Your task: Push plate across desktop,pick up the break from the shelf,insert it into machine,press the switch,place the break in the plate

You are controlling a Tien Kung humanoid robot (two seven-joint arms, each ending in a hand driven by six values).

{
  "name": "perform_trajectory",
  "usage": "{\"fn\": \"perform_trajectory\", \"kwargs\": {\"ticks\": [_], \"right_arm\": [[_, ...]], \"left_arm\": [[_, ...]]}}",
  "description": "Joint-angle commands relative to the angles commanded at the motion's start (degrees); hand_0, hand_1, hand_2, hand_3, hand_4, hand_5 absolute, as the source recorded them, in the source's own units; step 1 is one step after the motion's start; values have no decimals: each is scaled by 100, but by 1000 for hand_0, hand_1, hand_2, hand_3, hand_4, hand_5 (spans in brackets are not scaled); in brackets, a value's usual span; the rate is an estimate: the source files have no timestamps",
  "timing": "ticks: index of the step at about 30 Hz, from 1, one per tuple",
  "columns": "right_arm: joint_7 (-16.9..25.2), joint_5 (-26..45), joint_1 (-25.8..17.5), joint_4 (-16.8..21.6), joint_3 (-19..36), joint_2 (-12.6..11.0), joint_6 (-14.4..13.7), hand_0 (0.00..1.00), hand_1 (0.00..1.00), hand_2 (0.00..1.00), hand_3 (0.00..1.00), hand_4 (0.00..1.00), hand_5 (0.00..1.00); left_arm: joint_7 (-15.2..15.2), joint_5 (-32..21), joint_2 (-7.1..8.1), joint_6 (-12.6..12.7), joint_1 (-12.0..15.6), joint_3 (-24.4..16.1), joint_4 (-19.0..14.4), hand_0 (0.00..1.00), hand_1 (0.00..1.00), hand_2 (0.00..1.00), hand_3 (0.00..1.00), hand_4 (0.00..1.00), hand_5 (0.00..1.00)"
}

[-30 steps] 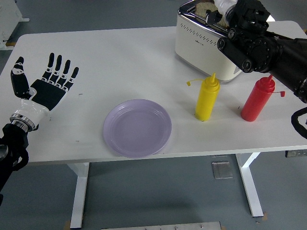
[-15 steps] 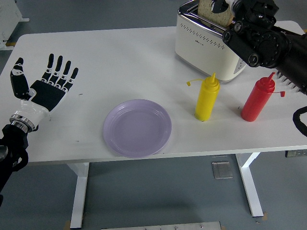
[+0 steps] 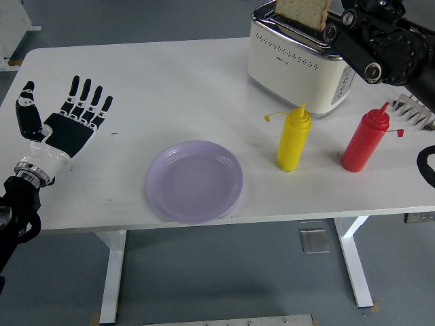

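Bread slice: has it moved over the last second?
Yes. The bread slice now stands higher out of the toaster, more exposed than before.

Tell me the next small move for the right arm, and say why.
Probably carry the bread slice leftward and down toward the purple plate. The slice is raised above the toaster slot, the plate is bare, and the left hand rests open, far left.
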Motion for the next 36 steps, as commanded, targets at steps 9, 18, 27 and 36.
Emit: {"fn": "perform_trajectory", "kwargs": {"ticks": [9, 18, 27, 36], "right_arm": [[-30, -803, -170, 1033, 834, -253, 36, 357, 469, 438, 382, 117, 2], [-172, -896, -327, 2169, 851, -624, 260, 354, 456, 432, 384, 115, 2], [-429, -171, -457, 3399, 528, -1090, 650, 345, 444, 437, 393, 120, 2], [-921, 1243, -597, 4710, 276, -1577, 1227, 316, 429, 399, 373, 76, 2]], "left_arm": [[-15, 61, -14, 10, 31, -89, -13, 821, 768, 721, 742, 798, 998], [-22, 81, -27, 19, 57, -131, -5, 815, 755, 702, 730, 796, 998], [-22, 95, -44, 19, 69, -161, -1, 814, 755, 705, 725, 796, 998], [-27, 129, -58, 20, 88, -196, 23, 814, 761, 706, 716, 796, 998]]}}
